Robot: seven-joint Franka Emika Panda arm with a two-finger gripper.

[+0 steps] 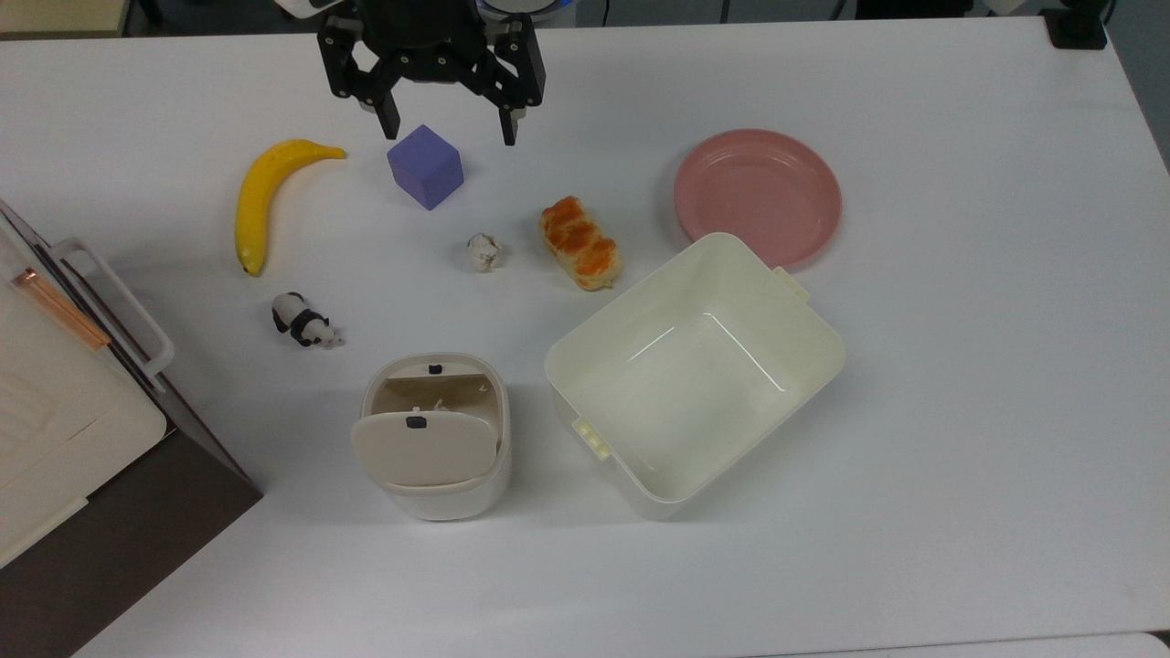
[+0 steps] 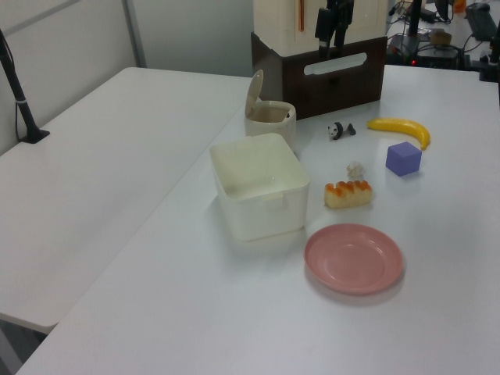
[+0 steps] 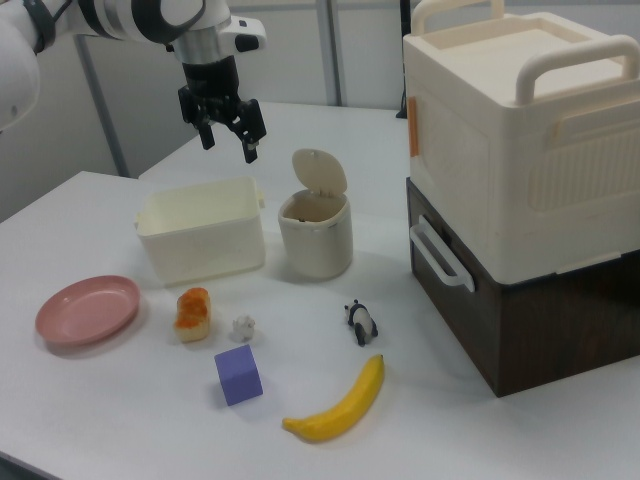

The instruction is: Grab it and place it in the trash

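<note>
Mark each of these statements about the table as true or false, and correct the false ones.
1. The tool is open and holds nothing. True.
2. The paper wad lies inside the large cream tub. False: it sits on the table between the purple cube and the bread roll, outside the tub.
3. The trash bin has its flap lid tipped open. True.
4. The banana rests on the pink plate. False: the plate is bare, and the banana lies on the table at the top view's left.
5. The panda figurine stands between the banana and the trash bin in the top view. True.
</note>
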